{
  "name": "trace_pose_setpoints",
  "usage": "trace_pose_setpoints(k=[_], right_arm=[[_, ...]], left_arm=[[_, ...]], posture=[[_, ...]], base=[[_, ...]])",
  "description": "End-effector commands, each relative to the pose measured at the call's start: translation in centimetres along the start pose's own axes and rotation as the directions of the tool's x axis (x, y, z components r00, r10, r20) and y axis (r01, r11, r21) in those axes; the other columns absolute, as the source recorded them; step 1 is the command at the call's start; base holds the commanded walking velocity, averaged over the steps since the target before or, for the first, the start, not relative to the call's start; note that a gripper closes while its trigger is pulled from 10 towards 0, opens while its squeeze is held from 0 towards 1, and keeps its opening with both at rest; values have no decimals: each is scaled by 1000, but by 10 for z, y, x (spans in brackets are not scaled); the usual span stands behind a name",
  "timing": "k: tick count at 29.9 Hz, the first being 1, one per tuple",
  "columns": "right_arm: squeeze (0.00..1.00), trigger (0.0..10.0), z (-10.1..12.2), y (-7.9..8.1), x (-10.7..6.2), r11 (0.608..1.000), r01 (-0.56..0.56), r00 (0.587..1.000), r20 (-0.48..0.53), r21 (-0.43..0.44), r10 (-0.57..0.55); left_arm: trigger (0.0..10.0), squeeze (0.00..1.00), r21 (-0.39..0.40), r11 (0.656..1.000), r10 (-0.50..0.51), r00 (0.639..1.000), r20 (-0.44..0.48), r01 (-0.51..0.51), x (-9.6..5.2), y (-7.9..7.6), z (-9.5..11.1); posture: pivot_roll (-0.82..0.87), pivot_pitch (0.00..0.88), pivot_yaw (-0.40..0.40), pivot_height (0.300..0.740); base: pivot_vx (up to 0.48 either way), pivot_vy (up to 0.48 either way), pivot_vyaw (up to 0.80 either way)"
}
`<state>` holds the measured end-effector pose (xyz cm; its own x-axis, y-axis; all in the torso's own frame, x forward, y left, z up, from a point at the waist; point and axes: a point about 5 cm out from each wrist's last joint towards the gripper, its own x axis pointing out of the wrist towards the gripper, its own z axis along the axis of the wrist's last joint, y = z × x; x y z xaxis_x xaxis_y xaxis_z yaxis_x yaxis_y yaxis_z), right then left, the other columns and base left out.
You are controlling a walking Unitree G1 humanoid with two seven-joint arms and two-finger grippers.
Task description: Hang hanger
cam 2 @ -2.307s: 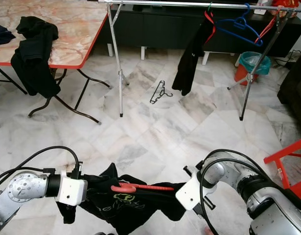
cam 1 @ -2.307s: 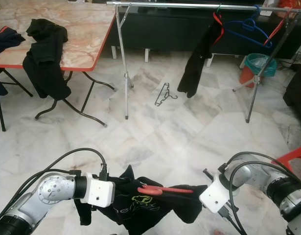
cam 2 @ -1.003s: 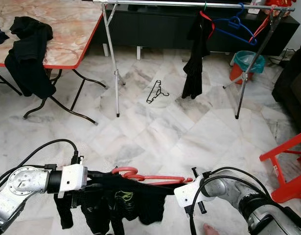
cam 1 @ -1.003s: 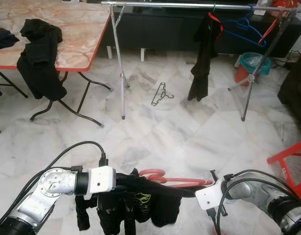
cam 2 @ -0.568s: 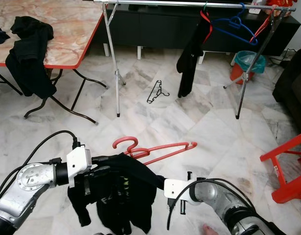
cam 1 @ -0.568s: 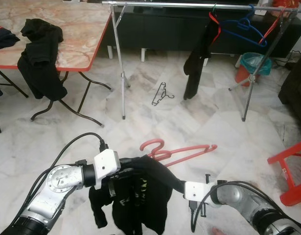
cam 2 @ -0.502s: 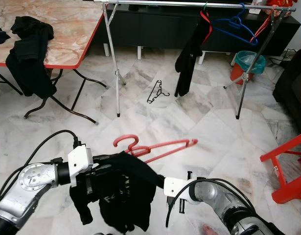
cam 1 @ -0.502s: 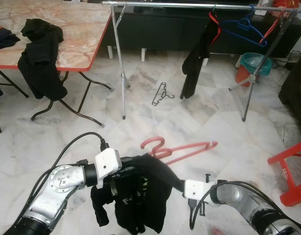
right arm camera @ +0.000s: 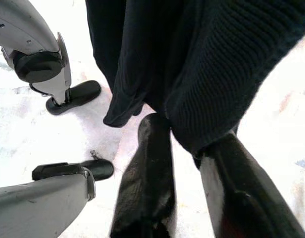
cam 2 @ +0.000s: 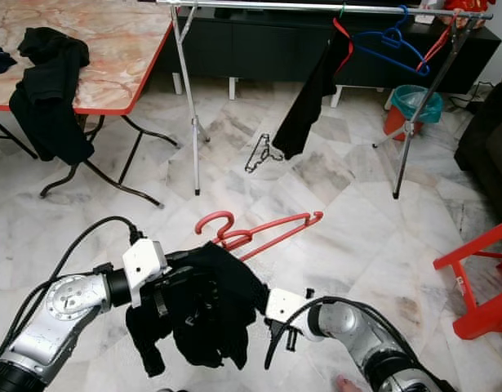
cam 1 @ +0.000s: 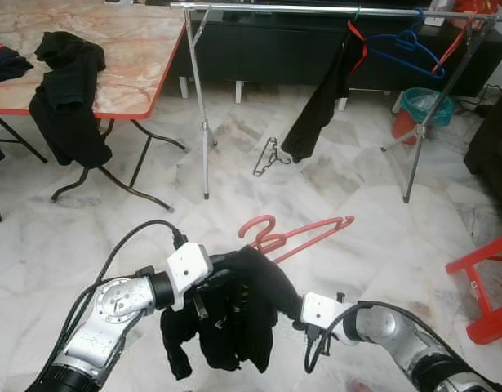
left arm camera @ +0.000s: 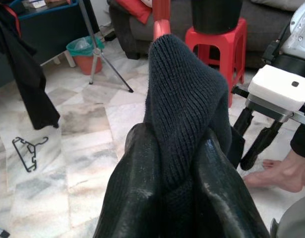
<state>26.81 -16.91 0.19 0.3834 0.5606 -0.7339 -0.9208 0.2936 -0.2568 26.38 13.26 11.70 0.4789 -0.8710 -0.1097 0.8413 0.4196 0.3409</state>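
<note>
- Left claw [left arm camera: 174, 163]: both fingers pinching the knit of the black garment [cam 1: 234, 314].
- Right claw [right arm camera: 192, 163]: fingers clamped on the same garment's other end.
- Red hanger [cam 1: 295, 237] sticks up and forward out of the garment between the two claws, hook [cam 1: 259, 226] nearer the left claw.
- Clothes rail [cam 1: 316, 10] well ahead of both claws, carrying a hung black garment [cam 1: 320, 94] and a blue hanger [cam 1: 410, 49].
- Black wire hanger [cam 1: 267, 157] on the floor under the rail.
- Worktop [cam 1: 128, 49] far ahead-left, dark clothes [cam 1: 67, 94] draped over its edge.

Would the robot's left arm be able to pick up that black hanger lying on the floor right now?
Probably not: the left gripper is shut on the black sweater, and the black hanger lies far ahead by the clothes rack.
</note>
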Motion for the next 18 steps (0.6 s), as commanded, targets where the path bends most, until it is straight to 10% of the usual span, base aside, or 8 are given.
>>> trace_pose_setpoints(k=[1,18], right_arm=[[1000,10000,-1,0,-3,1000,-8,1000,10,4,8],[1000,10000,-10,9,-25,967,-246,969,-10,-67,246]], left_arm=[[10000,0,27,1000,8,1000,23,-9,-1,3,7],[10000,0,49,999,17,1000,-17,-16,-4,7,2]], posture=[[16,69,-41,740],[18,73,-34,740]], base=[[0,0,0],[0,0,0]])
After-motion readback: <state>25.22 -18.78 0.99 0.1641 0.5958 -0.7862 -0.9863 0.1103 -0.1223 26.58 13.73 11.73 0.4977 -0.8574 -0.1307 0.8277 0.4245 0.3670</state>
